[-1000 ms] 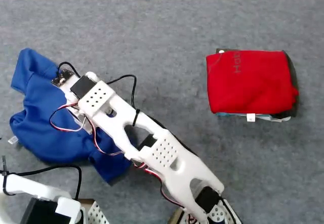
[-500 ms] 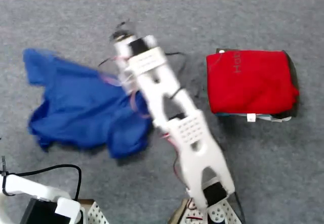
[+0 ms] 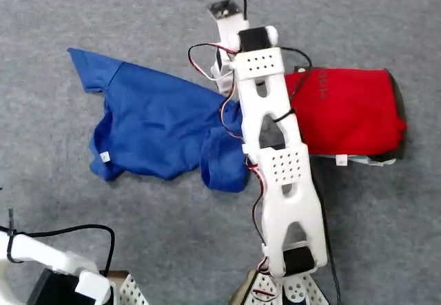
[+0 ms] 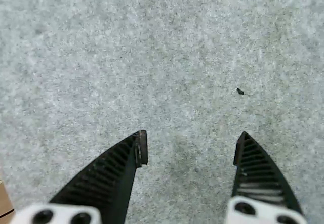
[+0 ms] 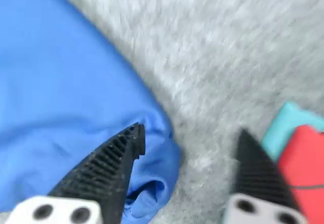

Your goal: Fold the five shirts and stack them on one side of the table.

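We see our right gripper [image 5: 191, 133] spread wide, holding nothing, at the blue shirt's [image 3: 158, 122] two o'clock edge; left gripper [image 4: 192, 135] likewise, above the table [image 4: 152, 42].

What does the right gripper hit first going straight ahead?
Probably the grey table cover, in the gap between the blue shirt and the red shirt. The right gripper is open; one finger may snag the blue shirt's edge.

The high view looks down over the table [image 3: 138, 215] from afar. The left wrist view faces bare table close up. The right wrist view, equally near, shares the blue shirt [image 5: 50, 82] edge and red shirt [image 5: 304, 158] with the high view's upper middle.
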